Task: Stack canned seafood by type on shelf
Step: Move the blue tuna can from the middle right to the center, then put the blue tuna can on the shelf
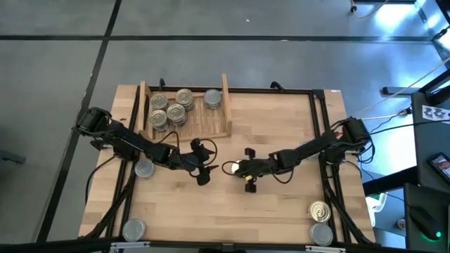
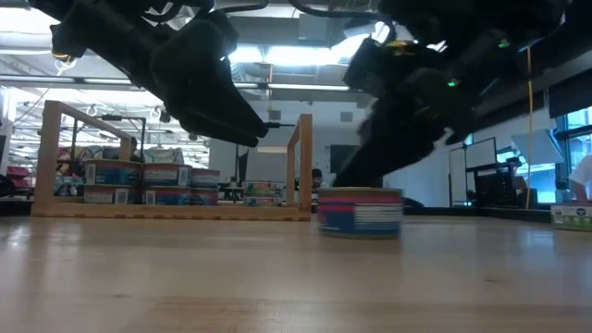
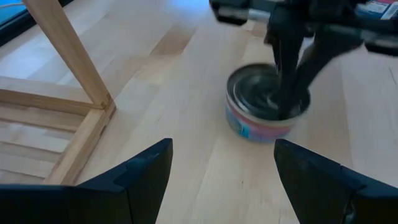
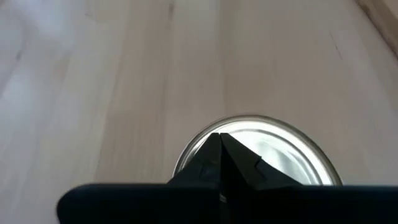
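One can of seafood (image 3: 264, 115) with a pink and blue label stands upright on the tabletop, right of the shelf's near corner. My right gripper (image 4: 219, 152) is shut, its tips on the can's shiny top (image 4: 273, 155). My left gripper (image 3: 217, 171) is open and hangs above the table a short way left of that can (image 1: 230, 169), pointing at it and touching nothing. The light-wood shelf (image 1: 190, 132) at the far left holds several cans (image 1: 172, 109) in two layers (image 2: 139, 183) on its slatted base. My right gripper rests the tips of its shut fingers (image 3: 287, 93) on the can's top (image 3: 252, 93), near its rim. The fingers come slanting down from the table's right side. The can stands flat on the table (image 2: 361, 211).
Loose cans lie on the table: one by the left arm (image 1: 144, 169), one at the near left corner (image 1: 133, 228), and two at the near right (image 1: 320, 209) (image 1: 321, 233). The shelf's upright side board (image 3: 68, 53) stands close to my left gripper. Bare wood lies along the near middle.
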{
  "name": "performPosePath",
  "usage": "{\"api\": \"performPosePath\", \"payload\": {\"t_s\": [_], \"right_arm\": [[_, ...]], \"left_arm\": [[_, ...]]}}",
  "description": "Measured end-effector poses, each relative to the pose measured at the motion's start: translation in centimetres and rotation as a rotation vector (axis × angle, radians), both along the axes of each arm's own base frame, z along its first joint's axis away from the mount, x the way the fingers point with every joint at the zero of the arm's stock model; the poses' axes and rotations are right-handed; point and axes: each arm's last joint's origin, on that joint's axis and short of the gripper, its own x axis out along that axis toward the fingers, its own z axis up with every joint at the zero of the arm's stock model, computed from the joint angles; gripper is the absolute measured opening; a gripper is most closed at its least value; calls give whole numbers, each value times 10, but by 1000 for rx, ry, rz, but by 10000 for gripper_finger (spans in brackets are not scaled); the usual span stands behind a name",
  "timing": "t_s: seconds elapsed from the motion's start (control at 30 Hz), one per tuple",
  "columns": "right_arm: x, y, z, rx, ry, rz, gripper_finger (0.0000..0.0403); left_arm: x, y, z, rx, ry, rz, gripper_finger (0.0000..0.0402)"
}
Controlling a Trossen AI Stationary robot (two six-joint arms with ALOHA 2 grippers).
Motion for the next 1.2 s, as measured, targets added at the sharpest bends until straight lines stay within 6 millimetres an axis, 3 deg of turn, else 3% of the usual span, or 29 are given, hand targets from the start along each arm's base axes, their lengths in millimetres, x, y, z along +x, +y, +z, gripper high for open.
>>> {"api": "performPosePath", "payload": {"t_s": [0.13, 0.23, 0.3, 0.47, 0.57, 0.73, 0.93, 1.1, 1.2], "right_arm": [[16, 4, 5, -61, -59, 85, 7], [20, 8, 30, -122, -93, 137, 7], [15, 9, 51, -156, -103, 160, 7], [-15, 4, 79, -199, -69, 151, 7], [-33, 2, 77, -175, -72, 144, 7], [-48, -1, 57, -119, -68, 128, 7], [-49, -3, 50, -160, -55, 65, 7], [-47, -2, 53, -116, -84, 53, 8], [-46, 0, 53, -60, -81, 80, 29]], "left_arm": [[0, 0, 1, -3, -7, 0, 278], [2, -1, 3, -13, -44, 0, 278], [5, -1, 7, -17, -87, -6, 278], [9, -3, 15, -18, -162, -43, 278], [14, -5, 16, -15, -171, -50, 278], [35, -11, 3, 8, -173, -119, 265], [54, -15, -14, 61, -112, -189, 255], [60, -6, -34, 74, -54, -182, 255], [62, -2, -42, 56, -34, -203, 255]]}}
